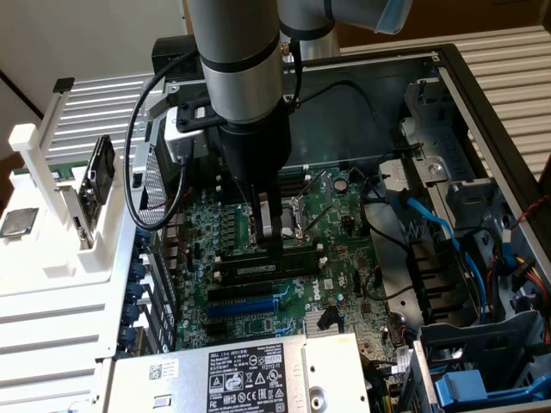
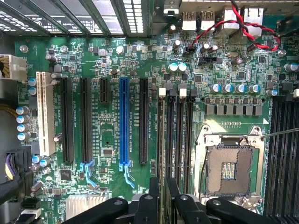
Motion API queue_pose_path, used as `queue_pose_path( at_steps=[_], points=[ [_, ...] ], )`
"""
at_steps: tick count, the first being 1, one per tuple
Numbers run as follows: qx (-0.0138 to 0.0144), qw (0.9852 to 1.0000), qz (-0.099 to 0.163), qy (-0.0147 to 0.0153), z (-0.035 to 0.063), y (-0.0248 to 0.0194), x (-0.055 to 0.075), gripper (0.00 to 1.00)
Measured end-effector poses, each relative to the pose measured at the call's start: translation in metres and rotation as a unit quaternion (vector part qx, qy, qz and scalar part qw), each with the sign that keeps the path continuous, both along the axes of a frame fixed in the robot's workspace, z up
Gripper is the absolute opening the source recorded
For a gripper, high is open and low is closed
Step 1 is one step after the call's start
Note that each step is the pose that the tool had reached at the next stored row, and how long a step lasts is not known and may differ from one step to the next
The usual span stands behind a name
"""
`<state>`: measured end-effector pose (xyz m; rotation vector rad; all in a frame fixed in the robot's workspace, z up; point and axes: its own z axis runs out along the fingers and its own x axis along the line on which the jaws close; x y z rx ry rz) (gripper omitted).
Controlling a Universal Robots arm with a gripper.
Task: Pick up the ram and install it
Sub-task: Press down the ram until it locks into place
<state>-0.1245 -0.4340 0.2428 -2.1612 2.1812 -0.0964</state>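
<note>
Clenching the ram (image 1: 258, 268), the claw (image 1: 274, 251) holds it at the slots (image 2: 180, 135) beside the socket (image 2: 229, 170); the exterior view shows its labelled face (the wrist view, edge-on). The motherboard (image 1: 250, 327) lies in an open case (image 1: 482, 112), with a white rack (image 1: 52, 215) alongside.

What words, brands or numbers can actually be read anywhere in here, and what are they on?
"DELL": it seems, at the corner of the white label on the silver box; the rest of that label is too small to read.
Pale label on the ram: blurred, unreadable.
White print on the motherboard: "DELL"; the rest is too small to read.
</note>
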Motion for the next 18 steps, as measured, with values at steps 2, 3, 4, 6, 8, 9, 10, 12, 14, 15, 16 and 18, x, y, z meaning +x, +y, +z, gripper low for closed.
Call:
queue_pose_path(
  at_steps=[2, 3, 4, 6, 8, 9, 10, 12, 14, 15, 16, 18],
  points=[
    [0.0000, 1.0000, 0.000, 0.0000, 0.0000, 0.0000, 0.0000, 0.21],
    [0.0000, 1.0000, 0.000, 0.0000, 0.0000, 0.0000, 0.0000, 0.21],
    [0.0000, 1.0000, 0.000, 0.0000, 0.0000, 0.0000, 0.0000, 0.21],
    [0.0000, 1.0000, 0.000, 0.0000, 0.0000, 0.0000, 0.0000, 0.21],
    [0.0000, 1.0000, 0.000, 0.0000, 0.0000, 0.0000, 0.0000, 0.21],
    [0.0000, 1.0000, 0.000, 0.0000, 0.0000, 0.0000, 0.0000, 0.21],
    [0.0000, 1.0000, 0.000, 0.0000, 0.0000, 0.0000, 0.0000, 0.21],
    [0.0000, 1.0000, 0.000, 0.0000, 0.0000, 0.0000, 0.0000, 0.19],
    [0.0000, 1.0000, 0.000, 0.0000, 0.0000, 0.0000, 0.0000, 0.10],
    [0.0000, 1.0000, 0.000, 0.0000, 0.0000, 0.0000, 0.0000, 0.10],
    [0.0000, 1.0000, 0.000, 0.0000, 0.0000, 0.0000, 0.0000, 0.10],
    [0.0000, 1.0000, 0.000, 0.0000, 0.0000, 0.0000, 0.0000, 0.10]
  ],
)
